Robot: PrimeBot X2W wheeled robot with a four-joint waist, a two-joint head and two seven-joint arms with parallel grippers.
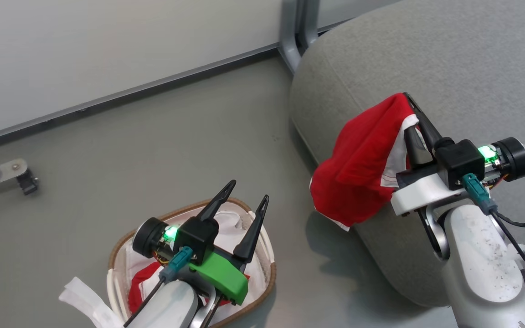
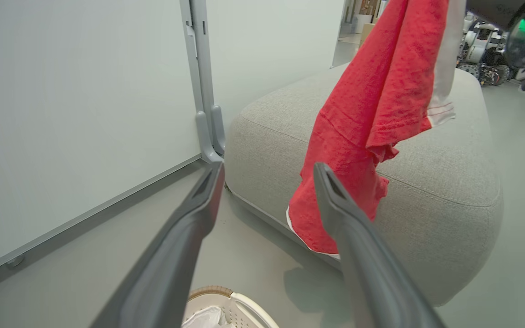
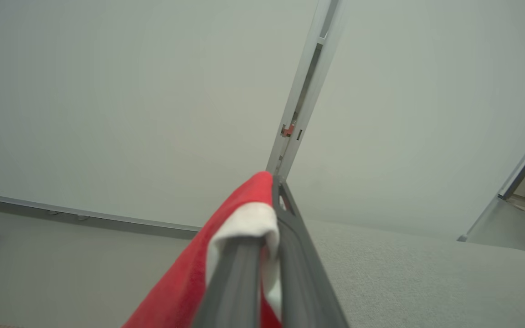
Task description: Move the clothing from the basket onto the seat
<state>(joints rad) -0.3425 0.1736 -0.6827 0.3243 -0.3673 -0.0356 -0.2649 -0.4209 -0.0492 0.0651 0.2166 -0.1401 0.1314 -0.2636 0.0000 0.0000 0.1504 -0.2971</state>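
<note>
A red garment with white trim (image 1: 362, 159) hangs from my right gripper (image 1: 407, 98), which is shut on its top fold. The cloth dangles over the near left edge of the grey seat (image 1: 449, 68). In the right wrist view the fingers (image 3: 290, 255) pinch red and white cloth (image 3: 185, 282) above the seat (image 3: 426, 273). My left gripper (image 1: 249, 190) is open and empty above the basket (image 1: 269, 273), where more red clothing (image 1: 137, 287) lies on the white liner. The left wrist view looks past its open gripper (image 2: 268, 167) to the hanging garment (image 2: 362, 136), the seat (image 2: 449, 173) and the basket rim (image 2: 226, 305).
Pale wall panels with a grey post (image 1: 296, 32) stand behind the seat. A metal foot with a caster (image 1: 21, 177) sits on the grey floor at far left. A white liner strip (image 1: 84, 296) hangs out of the basket. Other machines (image 2: 486, 59) stand far off.
</note>
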